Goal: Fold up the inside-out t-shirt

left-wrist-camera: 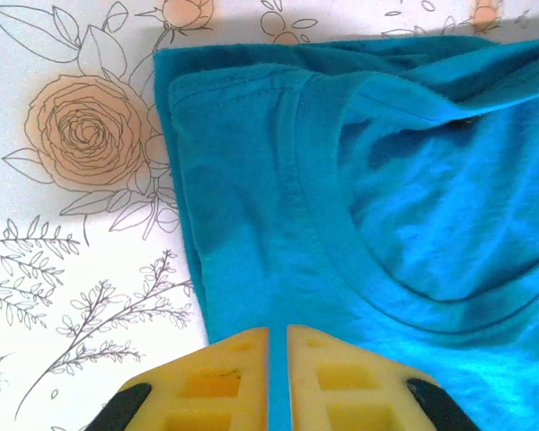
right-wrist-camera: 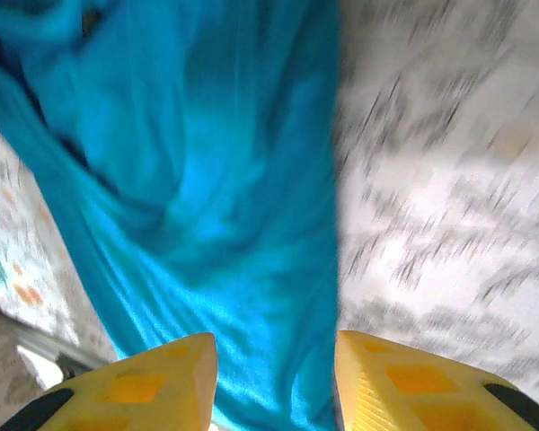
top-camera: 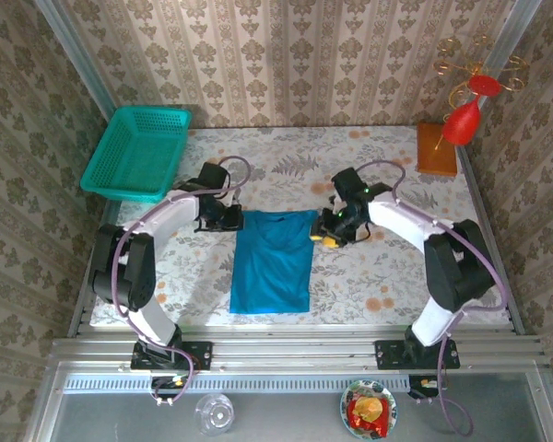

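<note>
The inside-out t-shirt (top-camera: pixel 272 267) lies flat at the middle of the table (top-camera: pixel 378 276) as a tall, narrow blue rectangle. Its lower edge is near the table's near edge and its upper edge is about halfway across the flowered cover.

The left gripper (top-camera: pixel 232 218) sits at the shirt's far left corner, above the cloth there. In the left wrist view its yellow fingers (left-wrist-camera: pixel 225 382) stand almost together. Only a thin slit is left between them, and blue shows in it; the cloth merely lies beneath. Ahead of the fingers the collar (left-wrist-camera: pixel 341 224) curves across the cloth, and the shirt's side edge is doubled over in two stacked layers beside a printed rose (left-wrist-camera: pixel 90 135).

The right gripper (top-camera: pixel 328 232) is at the shirt's far right corner, just beside the cloth. The right wrist view is blurred, but its yellow fingers (right-wrist-camera: pixel 153 386) stand clearly apart — a moderate gap. Blue cloth fills the space between them, and the shirt's straight edge runs up from the inner side of one finger.

A teal mesh basket (top-camera: pixel 138 152) rests at the table's far left corner, well apart from the shirt.
</note>
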